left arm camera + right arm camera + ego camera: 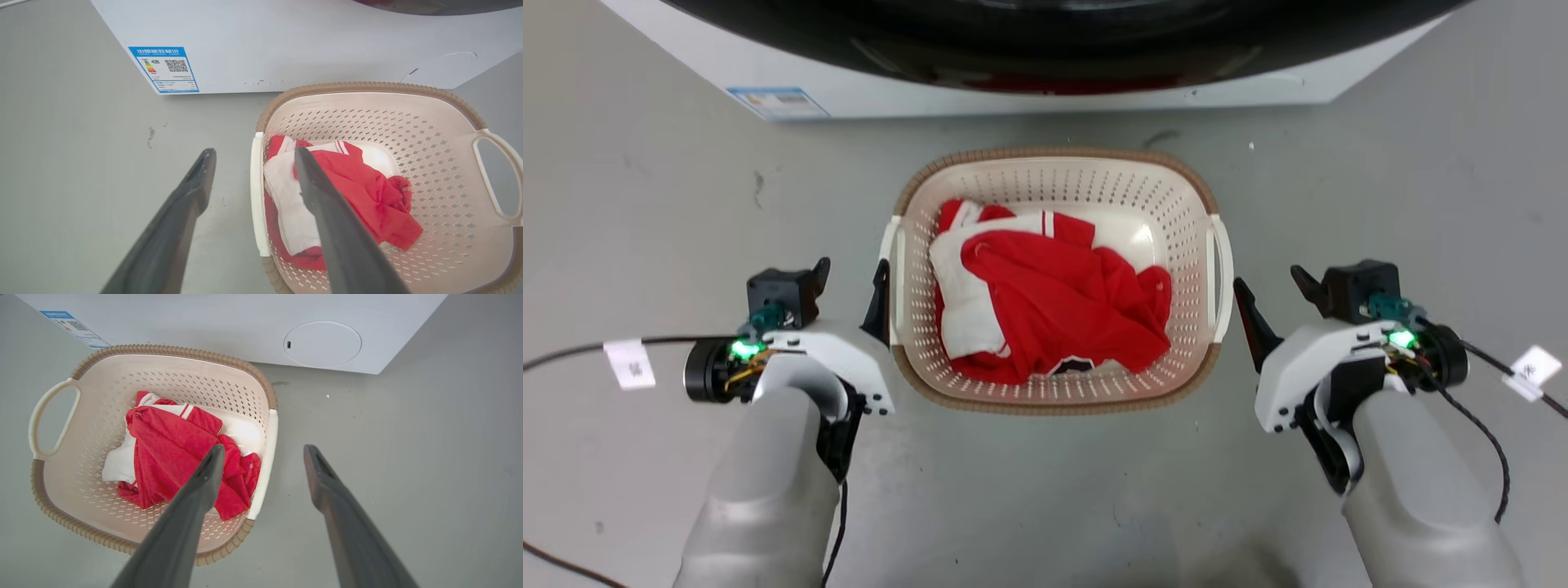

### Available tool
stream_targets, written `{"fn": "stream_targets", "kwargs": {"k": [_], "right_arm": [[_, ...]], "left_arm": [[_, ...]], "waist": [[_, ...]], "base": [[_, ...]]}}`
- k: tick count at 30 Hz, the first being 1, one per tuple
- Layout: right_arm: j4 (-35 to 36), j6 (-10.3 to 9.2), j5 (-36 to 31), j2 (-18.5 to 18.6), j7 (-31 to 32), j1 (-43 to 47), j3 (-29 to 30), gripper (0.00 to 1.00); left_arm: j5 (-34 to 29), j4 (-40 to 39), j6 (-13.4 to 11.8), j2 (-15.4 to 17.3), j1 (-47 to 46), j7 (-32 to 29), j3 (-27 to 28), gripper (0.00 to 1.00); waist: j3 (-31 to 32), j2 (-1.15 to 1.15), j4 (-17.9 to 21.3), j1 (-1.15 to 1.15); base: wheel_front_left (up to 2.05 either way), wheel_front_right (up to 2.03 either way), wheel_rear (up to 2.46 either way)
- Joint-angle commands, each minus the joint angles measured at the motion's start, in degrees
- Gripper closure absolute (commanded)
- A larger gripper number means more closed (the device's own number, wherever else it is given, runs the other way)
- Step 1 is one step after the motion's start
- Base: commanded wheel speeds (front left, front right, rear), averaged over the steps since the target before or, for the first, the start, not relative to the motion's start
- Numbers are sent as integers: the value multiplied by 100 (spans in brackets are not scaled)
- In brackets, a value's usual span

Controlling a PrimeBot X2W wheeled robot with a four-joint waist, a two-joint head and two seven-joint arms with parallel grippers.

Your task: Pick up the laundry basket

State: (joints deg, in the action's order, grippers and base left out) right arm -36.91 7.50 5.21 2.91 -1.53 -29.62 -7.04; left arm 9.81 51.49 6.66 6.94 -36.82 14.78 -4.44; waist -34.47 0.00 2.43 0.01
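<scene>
One laundry basket on the floor, nearer than one washer, with red-and-white clothing inside. Two pincers, both spread apart: left pincer just beside left handle, right pincer just beside right handle.

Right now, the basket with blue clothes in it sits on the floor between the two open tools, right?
Almost. The clothes are red and white, not blue, as the head view shows. The rest is right: the basket sits on the floor between the open left tool and the open right tool.
</scene>
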Motion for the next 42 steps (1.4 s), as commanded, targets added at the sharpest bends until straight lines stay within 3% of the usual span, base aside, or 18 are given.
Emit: {"fn": "stream_targets", "kwargs": {"k": [1,16,34,35,37,38,39,42], "right_arm": [[-187,-2,93,-6,-39,-226,-74,0],[-1808,-2,943,-4,-53,-1583,-885,0],[-3084,-2,1619,-3,-14,-2694,-1646,0],[-3112,-2,1655,-3,-37,-2719,-1671,0],[-3170,-2,1741,-4,-48,-2733,-1719,0],[-3178,-2,1812,-4,-69,-2728,-1743,57],[-3181,-2,1879,-4,-67,-2706,-1776,100],[-3190,8,2032,-38,-21,-2660,-1936,100]], "left_arm": [[25,173,32,63,-200,-18,-40,0],[425,1470,81,189,-1454,-355,-375,0],[1023,1972,79,82,-2274,-855,-997,0],[1073,1973,79,62,-2290,-870,-1029,51],[1165,1978,79,14,-2296,-931,-1108,100],[1205,1975,79,-6,-2287,-982,-1167,100],[1256,1962,79,-24,-2274,-1020,-1225,100],[1414,1899,79,-40,-2242,-1050,-1355,100]], "waist": [[-315,0,79,-1],[-1067,0,177,-1],[-1534,0,12,-1],[-1555,0,6,-1],[-1588,0,-9,-1],[-1598,0,-23,-1],[-1604,0,-38,-1],[-1612,0,-57,-1]], "base": [[0,0,0],[0,0,0],[0,0,0],[0,0,0],[0,0,0],[0,0,0],[0,0,0],[0,0,0]]}}
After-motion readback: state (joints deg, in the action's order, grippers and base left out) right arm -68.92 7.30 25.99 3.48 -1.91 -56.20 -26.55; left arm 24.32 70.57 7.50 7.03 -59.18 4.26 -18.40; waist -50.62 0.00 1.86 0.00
